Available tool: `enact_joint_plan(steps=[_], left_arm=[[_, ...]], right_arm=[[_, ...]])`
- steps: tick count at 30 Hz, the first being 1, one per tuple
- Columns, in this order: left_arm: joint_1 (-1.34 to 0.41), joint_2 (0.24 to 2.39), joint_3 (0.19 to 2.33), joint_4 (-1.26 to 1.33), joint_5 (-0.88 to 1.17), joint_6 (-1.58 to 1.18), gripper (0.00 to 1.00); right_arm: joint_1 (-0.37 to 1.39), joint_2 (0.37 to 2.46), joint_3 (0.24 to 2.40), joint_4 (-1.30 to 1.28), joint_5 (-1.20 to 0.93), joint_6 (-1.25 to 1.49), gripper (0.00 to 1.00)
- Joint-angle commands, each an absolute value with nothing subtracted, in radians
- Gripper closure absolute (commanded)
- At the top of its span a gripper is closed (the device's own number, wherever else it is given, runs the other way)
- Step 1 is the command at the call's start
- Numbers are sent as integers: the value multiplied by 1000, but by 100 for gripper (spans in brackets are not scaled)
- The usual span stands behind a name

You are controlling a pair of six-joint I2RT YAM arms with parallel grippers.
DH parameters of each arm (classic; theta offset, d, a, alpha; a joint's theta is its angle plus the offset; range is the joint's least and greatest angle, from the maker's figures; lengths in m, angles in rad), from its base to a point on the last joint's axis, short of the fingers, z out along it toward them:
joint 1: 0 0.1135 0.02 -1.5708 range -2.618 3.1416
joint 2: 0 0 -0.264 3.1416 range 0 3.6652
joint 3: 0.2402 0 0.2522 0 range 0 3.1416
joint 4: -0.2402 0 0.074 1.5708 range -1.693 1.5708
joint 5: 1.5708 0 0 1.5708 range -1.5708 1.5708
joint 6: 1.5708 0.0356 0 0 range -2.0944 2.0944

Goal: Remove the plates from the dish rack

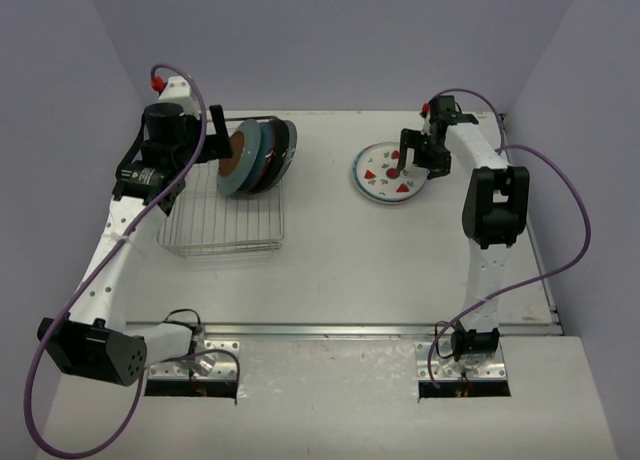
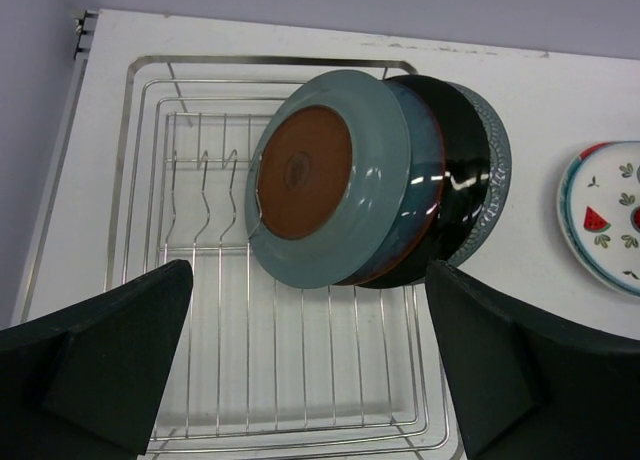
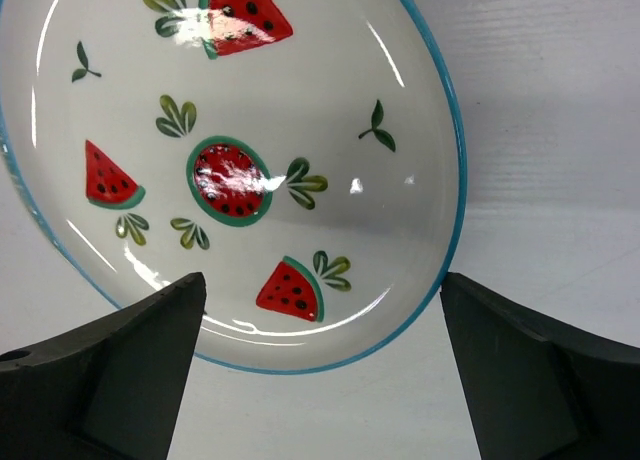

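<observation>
1. Table [image 1: 330, 270]: bare white strip runs along the near edge, in front of the rack.
2. Rack [image 1: 220, 230]: sits left of centre, flat. Its near part is bare wire. The left side lies close to the table's left edge.
3. Left claw [image 2: 310, 370]: released, fingers spread wide, holding nothing. It hangs over the rack's left-far side and looks at the plates.
4. Plates [image 1: 255, 158]: in the rack's far right corner, standing on edge and leaning together. The row runs left to right. Front plate [image 2: 330, 180] is grey-blue and shows its brown underside to the left claw.
5. Bare table lies between the rack and the watermelon plate.
6. Watermelon plate [image 3: 250, 170]: flat on the table, far right, face up, well apart from the rack.
7. Right claw [image 3: 320, 370]: released, fingers wide, over the watermelon plate. Cannot tell if it touches.
</observation>
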State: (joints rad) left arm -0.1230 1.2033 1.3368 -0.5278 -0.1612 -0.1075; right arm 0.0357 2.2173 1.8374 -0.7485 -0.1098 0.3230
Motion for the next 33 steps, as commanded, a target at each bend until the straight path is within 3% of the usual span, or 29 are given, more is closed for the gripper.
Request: enact_joint_plan(steps=[1,10,12,15,21,33], left_arm=[[-117,1222,1325,-502,-233,-86,0],[-122,1267,1316,-494,-253,-40,0],[-148,1291,1314,-503,-315,-10,2],[-238,1353,1274,-490,-484,99,12],[-350,1421,1159,-390,-649,208,15],[-408,1631,1324,-367,-725,238,18]], right_arm=[[64,2171,1876,-738,-38,270,1],[84,2167,1878,-745,-49,239,1],[84,2143,1870,-745,-46,232,1],[84,2063,1848,-744,-42,216,1],[84,1884,1752,-745,-75,189,1],[83,1627,1533,-727,-165,241,1]])
